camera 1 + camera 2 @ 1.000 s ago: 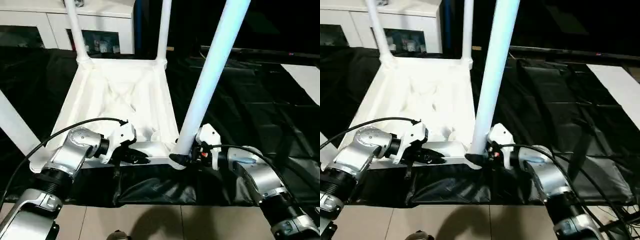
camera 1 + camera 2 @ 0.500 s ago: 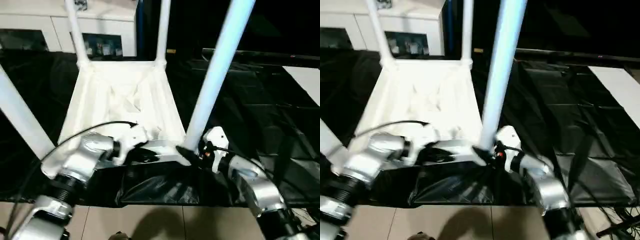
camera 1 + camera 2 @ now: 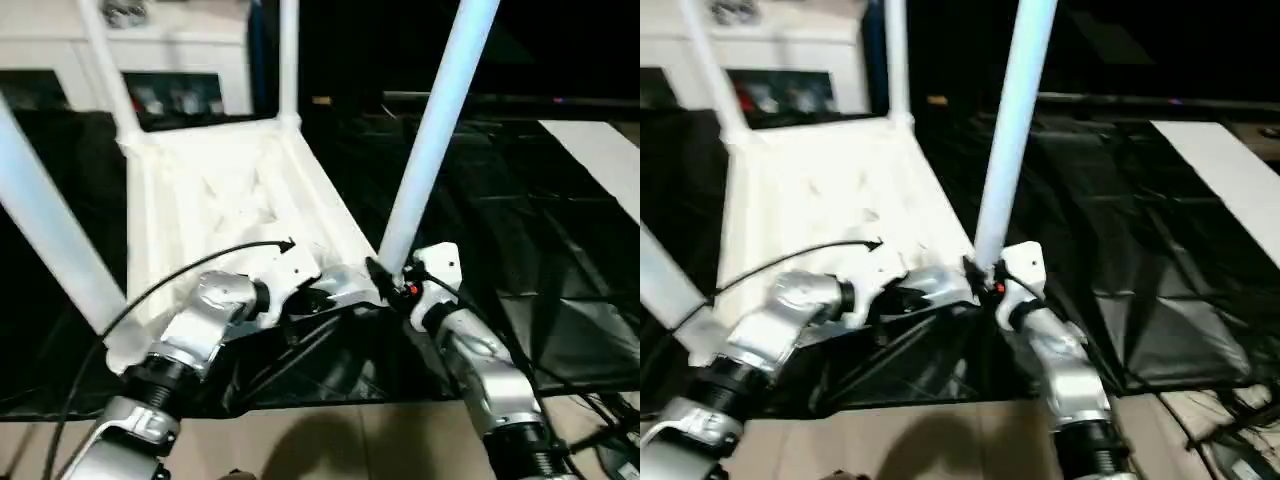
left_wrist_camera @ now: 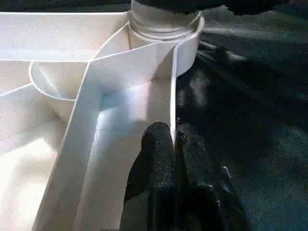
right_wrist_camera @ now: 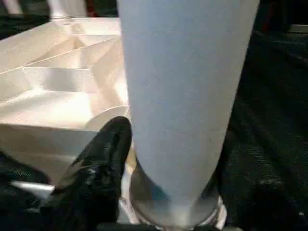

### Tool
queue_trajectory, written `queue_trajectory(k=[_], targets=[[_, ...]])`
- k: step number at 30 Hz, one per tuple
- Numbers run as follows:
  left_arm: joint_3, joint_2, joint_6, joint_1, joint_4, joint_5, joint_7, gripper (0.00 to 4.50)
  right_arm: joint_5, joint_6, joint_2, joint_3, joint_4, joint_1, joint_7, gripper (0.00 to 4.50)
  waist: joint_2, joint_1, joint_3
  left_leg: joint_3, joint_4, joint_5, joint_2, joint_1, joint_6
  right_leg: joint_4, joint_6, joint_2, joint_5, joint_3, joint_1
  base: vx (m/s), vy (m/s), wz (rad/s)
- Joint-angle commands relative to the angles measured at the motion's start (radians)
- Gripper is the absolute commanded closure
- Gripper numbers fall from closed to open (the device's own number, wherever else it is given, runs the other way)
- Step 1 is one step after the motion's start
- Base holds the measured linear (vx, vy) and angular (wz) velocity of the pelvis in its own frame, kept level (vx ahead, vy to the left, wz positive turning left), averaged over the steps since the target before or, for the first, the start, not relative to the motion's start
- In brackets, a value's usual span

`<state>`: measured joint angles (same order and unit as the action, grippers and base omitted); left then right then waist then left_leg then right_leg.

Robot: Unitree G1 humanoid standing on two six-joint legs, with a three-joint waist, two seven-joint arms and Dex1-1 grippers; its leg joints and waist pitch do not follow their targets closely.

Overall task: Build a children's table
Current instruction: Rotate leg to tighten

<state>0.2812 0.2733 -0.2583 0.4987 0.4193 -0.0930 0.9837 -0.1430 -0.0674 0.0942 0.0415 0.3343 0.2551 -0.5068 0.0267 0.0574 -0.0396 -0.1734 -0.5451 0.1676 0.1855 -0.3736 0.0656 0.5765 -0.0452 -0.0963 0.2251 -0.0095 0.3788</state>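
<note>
the upturned tabletop (image 3: 215, 200) lies on black sheeting (image 3: 520, 250). left gripper (image 4: 174, 144) jaws pinch the tabletop's near rim; right gripper (image 3: 385, 280) jaws clamp the near-right leg (image 3: 430, 150) at its socket.

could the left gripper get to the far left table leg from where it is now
Probably not without letting go. The left gripper is pinched shut on the near rim of the tabletop, and the far left leg stands at the opposite corner, across the whole upturned top. Nothing blocks the way; it just looks too far.
</note>
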Motion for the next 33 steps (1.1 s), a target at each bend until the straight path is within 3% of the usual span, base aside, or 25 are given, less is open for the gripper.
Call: queue_trajectory(k=[1, 2, 3, 4, 5, 7, 9, 10, 12, 13, 14, 19, 24, 27, 30, 33], targets=[[0.029, -0.012, 0.02, -0.014, 0.028, 0.031, 0.024, 4.5, -0.046, -0.023, -0.004, 0.134, -0.045, 0.017, -0.204, 1.59, 0.018, -0.002, 0.026, 0.015, 0.078, 0.434, 0.036, 0.011, -0.005, -0.088, 0.097, -0.038, 0.437, 0.018, 0.002, 0.0, 0.0, 0.0], [0.026, 0.003, 0.025, -0.016, 0.025, 0.035, 0.04, 4.5, -0.053, -0.029, 0.017, 0.131, -0.048, 0.023, -0.237, 1.45, 0.016, -0.002, 0.026, 0.012, 0.078, 0.408, 0.036, 0.009, -0.01, -0.086, 0.107, -0.036, 0.398, 0.019, 0.003, 0.0, 0.0, 0.0], [0.017, 0.04, 0.067, -0.023, 0.021, 0.049, 0.089, 4.5, -0.079, -0.052, 0.071, 0.125, -0.057, 0.037, -0.324, 1.37, 0.037, -0.003, 0.031, 0.005, 0.073, 0.346, 0.037, 0.004, -0.027, -0.08, 0.125, -0.033, 0.322, 0.016, -0.002, 0.0, 0.0, 0.0], [0.016, 0.042, 0.07, -0.024, 0.021, 0.051, 0.093, 4.5, -0.083, -0.055, 0.075, 0.125, -0.059, 0.038, -0.332, 1.32, 0.028, 0.005, 0.031, 0.003, 0.07, 0.294, 0.04, 0.003, -0.048, -0.073, 0.139, -0.032, 0.272, 0.015, -0.005, 0.0, 0.0, 0.0], [0.012, 0.054, 0.083, -0.027, 0.019, 0.058, 0.112, 4.5, -0.093, -0.065, 0.094, 0.125, -0.063, 0.042, -0.366, 1.32, 0.039, 0.002, 0.027, -0.003, 0.067, 0.297, 0.04, 0.005, -0.055, -0.077, 0.147, -0.033, 0.296, 0.015, 0.002, 0.0, 0.0, 0.0], [0.003, 0.098, 0.092, -0.04, 0.003, 0.081, 0.181, 4.5, -0.106, -0.07, 0.167, 0.143, -0.064, 0.057, -0.485, 1.32, 0.034, 0.004, 0.03, -0.001, 0.067, 0.278, 0.042, 0.001, -0.046, -0.072, 0.152, -0.038, 0.31, 0.014, -0.005, 0.0, 0.0, 0.0], [0.001, 0.116, 0.085, -0.043, -0.003, 0.088, 0.207, 4.5, -0.113, -0.076, 0.191, 0.151, -0.063, 0.062, -0.532, 1.47, 0.034, 0.005, 0.032, -0.002, 0.064, 0.245, 0.043, 0.001, -0.047, -0.065, 0.165, -0.035, 0.26, 0.012, -0.005, 0.0, 0.0, 0.0], [0.0, 0.144, 0.083, -0.045, -0.008, 0.095, 0.25, 4.5, -0.12, -0.078, 0.22, 0.159, -0.057, 0.072, -0.598, 1.56, 0.052, 0.008, 0.031, -0.008, 0.057, 0.189, 0.041, 0.0, -0.069, -0.056, 0.18, -0.034, 0.195, 0.011, -0.007, 0.053, -0.014, -0.02], [0.0, 0.162, 0.08, -0.043, -0.008, 0.097, 0.277, 4.5, -0.121, -0.075, 0.23, 0.16, -0.045, 0.084, -0.633, 1.63, 0.059, 0.007, 0.027, -0.012, 0.051, 0.156, 0.039, -0.005, -0.086, -0.049, 0.188, -0.032, 0.152, 0.013, -0.006, 0.052, -0.01, -0.02], [0.0, 0.177, 0.086, -0.037, -0.002, 0.103, 0.299, 4.5, -0.119, -0.077, 0.239, 0.165, -0.025, 0.101, -0.67, 1.75, 0.054, 0.008, 0.029, -0.013, 0.048, 0.135, 0.04, -0.002, -0.092, -0.042, 0.198, -0.031, 0.118, 0.013, -0.004, 0.0, 0.0, 0.0], [-0.001, 0.181, 0.086, -0.035, 0.001, 0.106, 0.306, 4.5, -0.117, -0.077, 0.241, 0.167, -0.017, 0.107, -0.682, 1.88, 0.057, 0.006, 0.029, -0.015, 0.045, 0.112, 0.04, -0.002, -0.095, -0.035, 0.21, -0.027, 0.08, 0.011, -0.006, 0.0, 0.0, 0.0], [-0.004, 0.21, 0.098, -0.012, 0.027, 0.118, 0.359, 4.5, -0.106, -0.061, 0.248, 0.185, 0.046, 0.159, -0.748, 2.17, 0.06, 0.008, 0.026, -0.024, 0.042, 0.138, 0.044, 0.011, -0.089, -0.031, 0.232, -0.027, 0.075, 0.014, 0.0, 0.0, 0.0, 0.0], [-0.003, 0.224, 0.092, -0.003, 0.023, 0.125, 0.388, 4.5, -0.112, -0.065, 0.249, 0.201, 0.068, 0.185, -0.785, 2.48, 0.062, 0.009, 0.02, -0.024, 0.045, 0.161, 0.047, 0.012, -0.067, -0.031, 0.237, -0.028, 0.083, 0.015, 0.0, 0.0, 0.0, 0.0], [-0.003, 0.236, 0.094, -0.002, 0.025, 0.125, 0.399, 4.5, -0.108, -0.076, 0.247, 0.213, 0.062, 0.177, -0.814, 2.52, 0.066, 0.01, 0.021, -0.024, 0.044, 0.156, 0.045, 0.011, -0.066, -0.029, 0.238, -0.028, 0.068, 0.015, -0.003, 0.0, 0.0, 0.0], [-0.005, 0.237, 0.093, 0.001, 0.031, 0.122, 0.397, 4.5, -0.109, -0.086, 0.244, 0.218, 0.055, 0.16, -0.825, 2.53, 0.058, 0.011, 0.017, -0.024, 0.044, 0.152, 0.045, 0.012, -0.065, -0.028, 0.241, -0.026, 0.053, 0.016, -0.002, 0.0, 0.0, 0.0], [-0.009, 0.223, 0.083, 0.005, 0.04, 0.104, 0.353, 4.5, -0.118, -0.107, 0.231, 0.212, 0.053, 0.132, -0.798, 2.53, 0.059, 0.011, 0.014, -0.024, 0.047, 0.175, 0.046, 0.013, -0.056, -0.031, 0.241, -0.027, 0.075, 0.016, -0.002, 0.0, 0.0, 0.0]])
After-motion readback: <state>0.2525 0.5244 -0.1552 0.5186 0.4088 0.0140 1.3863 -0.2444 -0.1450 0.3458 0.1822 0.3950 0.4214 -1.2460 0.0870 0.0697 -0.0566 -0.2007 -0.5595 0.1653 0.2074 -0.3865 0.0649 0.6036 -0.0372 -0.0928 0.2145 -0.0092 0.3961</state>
